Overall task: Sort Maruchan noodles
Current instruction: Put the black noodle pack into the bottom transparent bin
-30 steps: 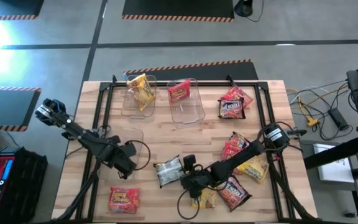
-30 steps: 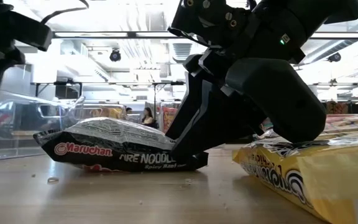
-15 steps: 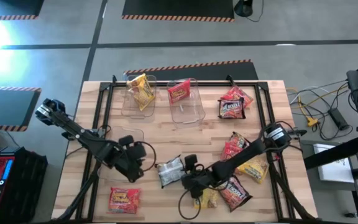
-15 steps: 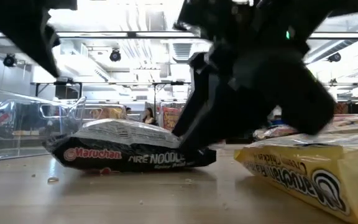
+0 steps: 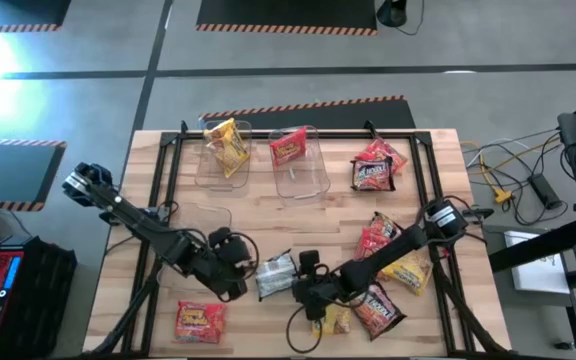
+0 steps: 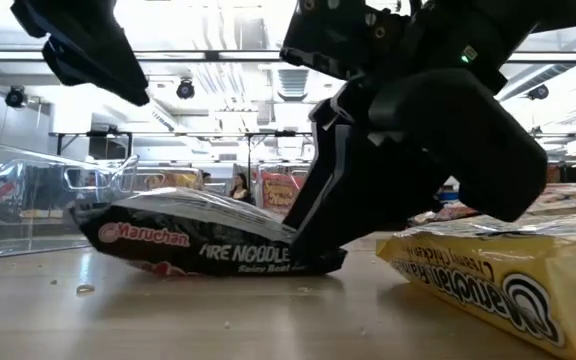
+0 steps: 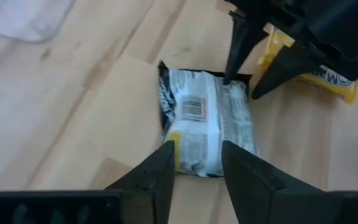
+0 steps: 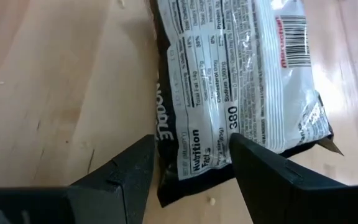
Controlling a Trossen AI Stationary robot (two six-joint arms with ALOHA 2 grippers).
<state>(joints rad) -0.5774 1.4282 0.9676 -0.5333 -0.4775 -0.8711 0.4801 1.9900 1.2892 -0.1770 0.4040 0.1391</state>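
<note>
You're in robotics lab or industrial test hall. Wooden desk [image 5: 268,215] on black frame, standing on grey concrete floor [image 5: 288,50]. Hazard-striped mats [image 5: 286,12] laid around it. Loose cables [image 5: 513,170] and electronics beside desk. Low view shows open hall behind: ceiling light strips [image 6: 218,55], exposed ducting, people [image 6: 238,187] at far benches.
</note>
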